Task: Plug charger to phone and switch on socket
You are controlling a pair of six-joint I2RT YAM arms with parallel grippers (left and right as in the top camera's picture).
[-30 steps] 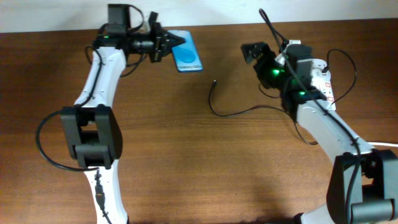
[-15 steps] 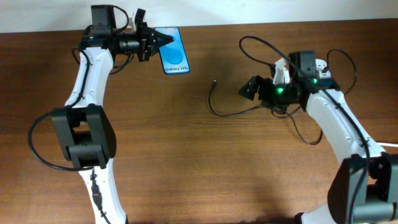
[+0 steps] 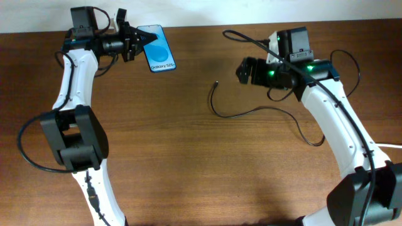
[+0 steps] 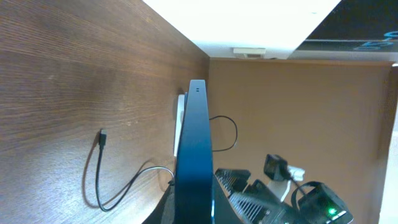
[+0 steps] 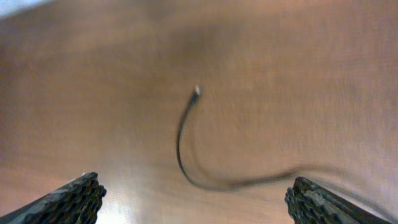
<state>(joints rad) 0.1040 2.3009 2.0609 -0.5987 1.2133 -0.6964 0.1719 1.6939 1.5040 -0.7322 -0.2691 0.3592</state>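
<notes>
My left gripper [image 3: 133, 43] is shut on the long left side of the phone [image 3: 161, 56], screen up, near the far left table edge. In the left wrist view the phone [image 4: 195, 143] shows edge-on. The charger [image 3: 242, 113] lies in a curve on the table, its plug tip [image 3: 217, 81] free and pointing to the far side. It also shows in the left wrist view [image 4: 102, 134] and the right wrist view [image 5: 186, 165]. My right gripper [image 3: 244, 70] is open and empty, above and right of the plug tip [image 5: 197, 91]. The socket is hidden under the right arm.
The table's far edge [image 3: 207, 26] runs just behind both grippers. The robot's black cables [image 3: 348, 59] loop beside the right arm. A piece of thick white cord [image 3: 391, 145] shows at the right edge.
My left gripper has carried the phone to the left along the far edge. My right gripper has swung away from the socket area towards the charger's plug tip.
</notes>
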